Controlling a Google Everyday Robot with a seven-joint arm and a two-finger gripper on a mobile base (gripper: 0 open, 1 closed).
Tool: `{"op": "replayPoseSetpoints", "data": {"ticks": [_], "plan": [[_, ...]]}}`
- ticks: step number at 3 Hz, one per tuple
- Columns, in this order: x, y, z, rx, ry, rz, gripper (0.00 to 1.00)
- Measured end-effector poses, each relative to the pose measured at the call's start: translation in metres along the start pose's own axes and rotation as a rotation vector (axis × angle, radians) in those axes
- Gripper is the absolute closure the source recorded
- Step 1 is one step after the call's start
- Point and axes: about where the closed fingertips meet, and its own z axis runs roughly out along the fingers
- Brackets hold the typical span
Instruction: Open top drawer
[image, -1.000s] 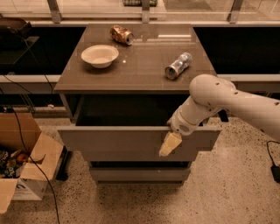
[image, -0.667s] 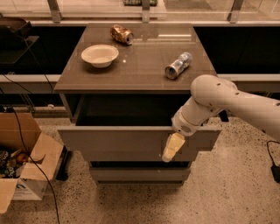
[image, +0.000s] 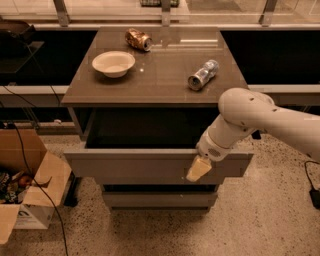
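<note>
The top drawer (image: 135, 166) is the wide grey-brown drawer with a flat handleless front. It stands pulled out from the cabinet, and its deep dark interior shows behind the front panel. My gripper (image: 198, 169) hangs from the white arm (image: 255, 117) that comes in from the right. Its pale tip lies against the right part of the drawer's front panel, just below the top edge. A narrower drawer front (image: 160, 199) shows below.
On the cabinet top (image: 165, 70) lie a white bowl (image: 113, 63), a brown can (image: 138, 39) on its side and a silver can (image: 203, 75) on its side. An open cardboard box (image: 25, 185) stands on the floor at left, with cables beside it.
The gripper has shifted slightly to the right and down along the drawer front. The drawer looks slightly farther out than before.
</note>
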Motion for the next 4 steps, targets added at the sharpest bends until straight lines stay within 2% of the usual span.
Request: {"op": "replayPoseSetpoints", "data": {"ticks": [1, 2, 4], "plan": [[-0.0018, -0.0003, -0.0037, -0.001, 0.000, 0.001, 0.65], [-0.0024, -0.0015, -0.0037, -0.001, 0.000, 0.001, 0.62], [-0.0024, -0.0015, -0.0037, -0.001, 0.000, 0.000, 0.16]]}}
